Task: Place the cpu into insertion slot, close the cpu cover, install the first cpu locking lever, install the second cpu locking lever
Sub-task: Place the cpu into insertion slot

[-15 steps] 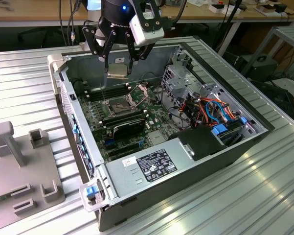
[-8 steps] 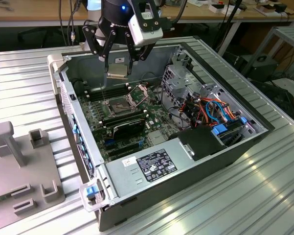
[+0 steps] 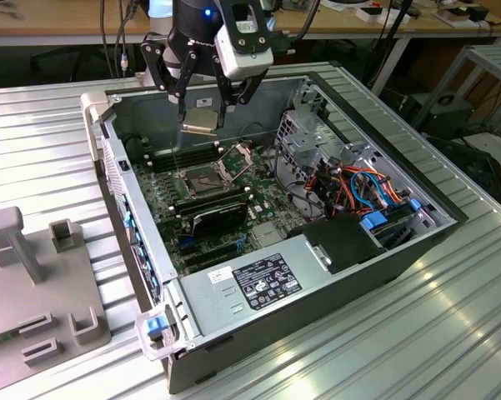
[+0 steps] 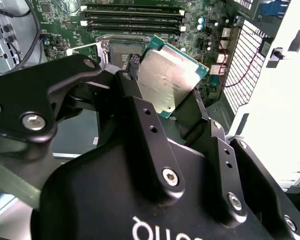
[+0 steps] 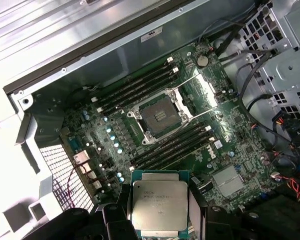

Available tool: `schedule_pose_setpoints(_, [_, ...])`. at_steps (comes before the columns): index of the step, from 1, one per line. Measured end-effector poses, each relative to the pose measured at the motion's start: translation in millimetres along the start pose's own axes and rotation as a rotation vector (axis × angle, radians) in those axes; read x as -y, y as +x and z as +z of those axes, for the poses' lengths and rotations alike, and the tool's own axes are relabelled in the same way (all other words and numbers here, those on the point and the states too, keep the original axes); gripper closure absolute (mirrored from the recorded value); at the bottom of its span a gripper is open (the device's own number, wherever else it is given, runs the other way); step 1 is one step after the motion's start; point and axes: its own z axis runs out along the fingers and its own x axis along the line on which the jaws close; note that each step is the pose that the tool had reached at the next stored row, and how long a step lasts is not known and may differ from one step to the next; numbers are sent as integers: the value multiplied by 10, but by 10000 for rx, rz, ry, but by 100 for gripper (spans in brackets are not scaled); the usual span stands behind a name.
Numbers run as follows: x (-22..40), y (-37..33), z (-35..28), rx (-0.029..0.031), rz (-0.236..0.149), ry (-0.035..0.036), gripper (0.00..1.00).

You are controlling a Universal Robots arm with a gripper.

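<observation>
My gripper (image 3: 202, 115) hangs inside the open computer case, shut on the cpu (image 3: 200, 120), a small square chip held flat by two opposite edges. In both wrist views the cpu (image 5: 159, 204) (image 4: 170, 80) shows its silver face between the black fingers (image 4: 132, 95). The insertion slot (image 3: 197, 177) (image 5: 159, 116) lies bare on the green board, below the chip and a little toward the case's open middle. The cpu cover (image 3: 237, 157) (image 5: 205, 86) stands swung up from the slot's right edge. Two thin locking levers (image 5: 188, 81) stick out beside the slot.
Long black memory slots (image 5: 140, 89) run on both sides of the socket. A black expansion card (image 3: 221, 218) sits just in front of it. The drive cage (image 3: 304, 125), the cable bundle (image 3: 358, 187) and the power supply (image 3: 267, 279) fill the case toward the exterior view's right. Grey fixtures (image 3: 33, 275) stand outside.
</observation>
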Motion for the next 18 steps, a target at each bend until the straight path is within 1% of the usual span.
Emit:
schedule_pose_setpoints(6, [-1, 0, 0, 7, 157, 3, 45])
schedule_pose_setpoints(18, [-1, -1, 0, 9, 216, 5, 45])
